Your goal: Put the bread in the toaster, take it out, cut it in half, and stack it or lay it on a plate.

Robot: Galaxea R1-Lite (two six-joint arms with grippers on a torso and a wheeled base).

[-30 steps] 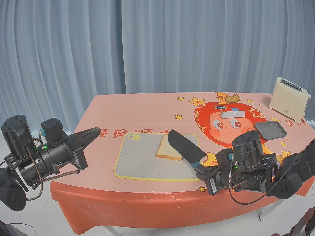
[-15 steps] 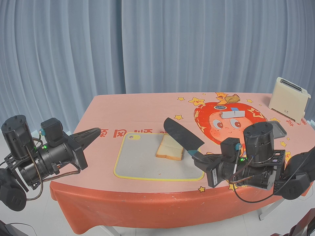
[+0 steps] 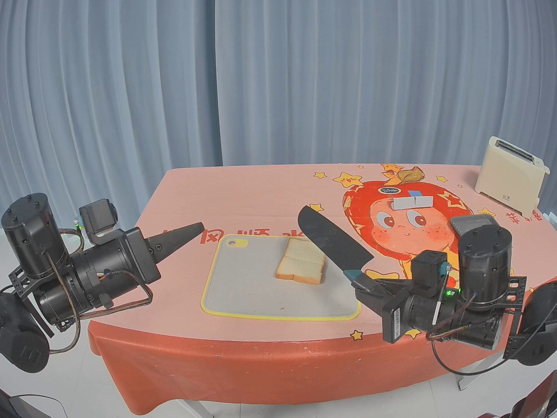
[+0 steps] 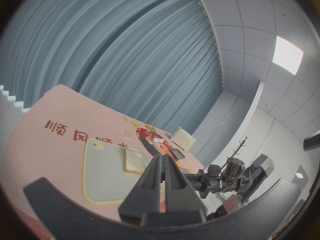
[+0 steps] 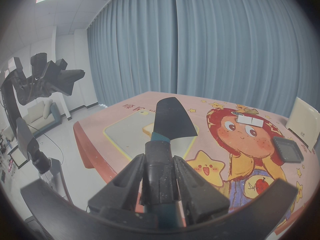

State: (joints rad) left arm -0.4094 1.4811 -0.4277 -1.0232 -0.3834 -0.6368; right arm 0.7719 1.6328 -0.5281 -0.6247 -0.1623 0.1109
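A slice of bread (image 3: pixel 300 261) lies flat on the grey, yellow-rimmed cutting board (image 3: pixel 243 283), with a line running across it. My right gripper (image 3: pixel 366 288) is shut on the handle of a black-bladed knife (image 3: pixel 333 240), which is held in the air just right of the bread, blade pointing to the back left. In the right wrist view the knife (image 5: pixel 173 117) rises from the gripper (image 5: pixel 159 157), with the bread (image 5: pixel 148 129) behind it. My left gripper (image 3: pixel 196 228) is shut and empty, hovering left of the board. The left wrist view has that gripper (image 4: pixel 164 157) beside the bread (image 4: pixel 134 160).
A cream toaster (image 3: pixel 510 175) stands at the table's back right corner. A dark grey tray (image 3: pixel 471 222) lies in front of it, partly hidden by my right wrist. Two small pale blocks (image 3: pixel 412 202) rest on the cartoon face. The table's front edge is close to both arms.
The right arm has drawn back to the right, lifting the knife off the bread. The left gripper has moved in toward the board's left edge.
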